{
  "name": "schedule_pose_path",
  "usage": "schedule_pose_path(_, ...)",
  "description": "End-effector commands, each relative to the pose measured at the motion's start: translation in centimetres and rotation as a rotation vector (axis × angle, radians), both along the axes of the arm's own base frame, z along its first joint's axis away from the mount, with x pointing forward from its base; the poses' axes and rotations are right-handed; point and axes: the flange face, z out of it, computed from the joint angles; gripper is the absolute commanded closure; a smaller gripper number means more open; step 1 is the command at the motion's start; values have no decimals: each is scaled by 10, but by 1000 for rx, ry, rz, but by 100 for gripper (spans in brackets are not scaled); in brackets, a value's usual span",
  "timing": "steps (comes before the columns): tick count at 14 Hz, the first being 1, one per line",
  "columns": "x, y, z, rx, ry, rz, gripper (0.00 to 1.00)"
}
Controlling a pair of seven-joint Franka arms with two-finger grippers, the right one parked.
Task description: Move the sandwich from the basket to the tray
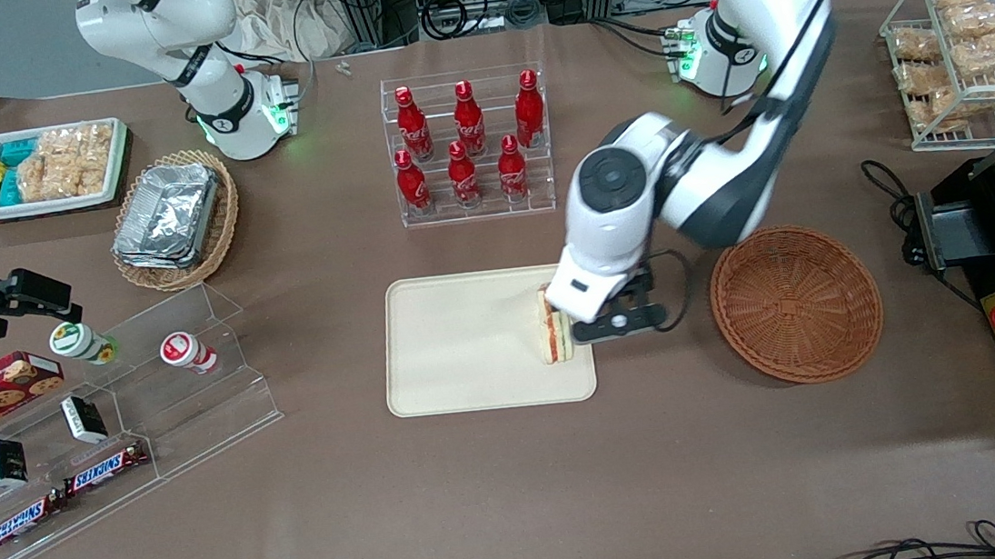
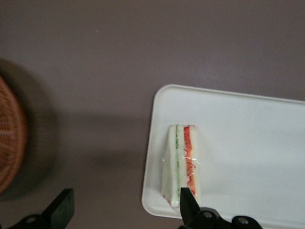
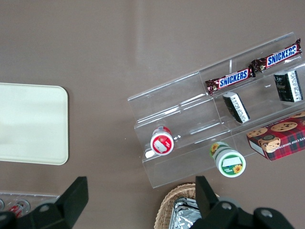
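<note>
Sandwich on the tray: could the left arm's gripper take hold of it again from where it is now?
Probably yes. The gripper hangs open right above the sandwich, which stands on edge on the tray near the rim closest to the basket. Nothing else on the tray crowds it.

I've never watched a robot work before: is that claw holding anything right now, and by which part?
Nothing is held. The gripper is open above the tray's edge; the sandwich stands free on the tray.

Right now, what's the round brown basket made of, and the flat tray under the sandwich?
The basket looks like woven wicker, reddish-brown with ribbed strands. The tray seems smooth matte cream plastic, though that's a guess. The open gripper hovers at the sandwich.
</note>
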Motion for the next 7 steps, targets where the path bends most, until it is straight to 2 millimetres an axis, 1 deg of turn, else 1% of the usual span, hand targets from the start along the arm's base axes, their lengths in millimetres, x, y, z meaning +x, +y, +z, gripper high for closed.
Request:
schedule_pose_path(1,4,55,68,-31,76,-51,0)
schedule_pose_path(3,6,108,110,-17,122,-69,0)
schedule_pose_path(4,-3,120,132,3,127,-89,0)
schedule_pose_path(5,-6,149,144,34,150,-84,0)
schedule_pose_path(7,-25,193,179,5,192,-140,0)
